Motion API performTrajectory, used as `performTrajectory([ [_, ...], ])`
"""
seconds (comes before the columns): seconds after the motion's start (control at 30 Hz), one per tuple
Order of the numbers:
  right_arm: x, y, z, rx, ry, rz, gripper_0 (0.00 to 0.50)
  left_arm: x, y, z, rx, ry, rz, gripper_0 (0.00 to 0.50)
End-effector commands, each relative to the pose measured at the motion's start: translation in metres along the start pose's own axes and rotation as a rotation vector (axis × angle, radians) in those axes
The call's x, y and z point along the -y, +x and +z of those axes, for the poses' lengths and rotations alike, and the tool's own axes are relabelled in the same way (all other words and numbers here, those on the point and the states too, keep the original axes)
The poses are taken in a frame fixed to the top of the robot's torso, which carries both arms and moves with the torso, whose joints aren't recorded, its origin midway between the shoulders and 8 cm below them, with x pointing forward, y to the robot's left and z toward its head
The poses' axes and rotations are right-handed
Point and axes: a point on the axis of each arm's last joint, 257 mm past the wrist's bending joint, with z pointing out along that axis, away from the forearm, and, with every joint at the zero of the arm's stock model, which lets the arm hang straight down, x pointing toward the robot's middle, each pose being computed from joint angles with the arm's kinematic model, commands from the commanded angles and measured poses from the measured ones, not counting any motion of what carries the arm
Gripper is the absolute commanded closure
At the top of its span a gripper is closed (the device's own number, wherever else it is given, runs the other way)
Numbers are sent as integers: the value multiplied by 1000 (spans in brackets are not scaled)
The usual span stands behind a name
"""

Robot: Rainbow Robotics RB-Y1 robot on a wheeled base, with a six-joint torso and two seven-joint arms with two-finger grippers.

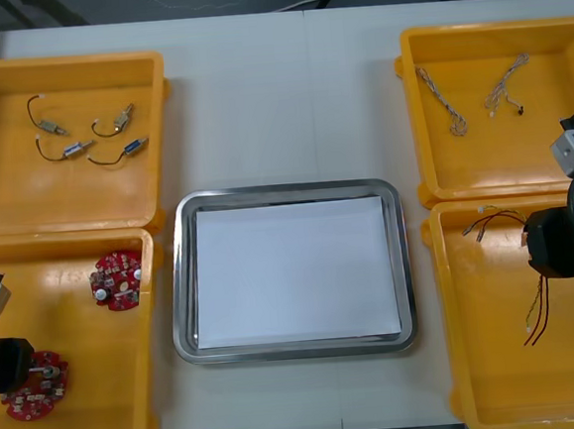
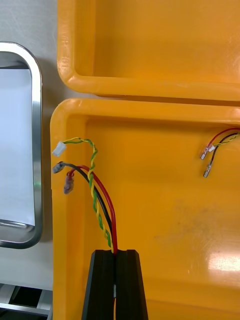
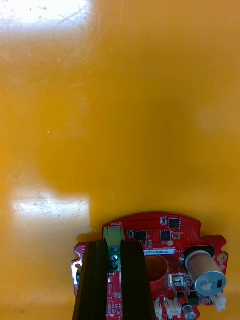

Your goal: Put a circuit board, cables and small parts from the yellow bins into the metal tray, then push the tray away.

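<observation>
We found the left pincer (image 3: 114, 247) clamped on a circuit board (image 3: 150, 235) in the near-left yellow bin (image 1: 93, 399). The right pincer (image 2: 116, 256) was clamped on a red and yellow cable (image 2: 102, 200) in the near-right yellow bin (image 1: 489, 377). We judged it best to lift straight and clear the bin walls before swinging to the metal tray (image 1: 285, 190).

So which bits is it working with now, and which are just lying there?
In use: left gripper, in a left bin, shut on a circuit board; right gripper, in a right bin, shut on a red and yellow cable; metal tray.
Lying about: second circuit board; small metal parts; twisted cables; another cable.
</observation>
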Motion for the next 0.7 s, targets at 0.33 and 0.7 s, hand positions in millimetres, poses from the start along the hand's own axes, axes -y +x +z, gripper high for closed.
performTrajectory([
  [0.33, 0, -8, -8, 28, 25, -8, 500, 34, -72, -61, 98, 16, 135, 500],
  [0.7, 0, -8, -8, 28, 25, -8, 500, 66, -80, -110, 91, -16, 83, 500],
])
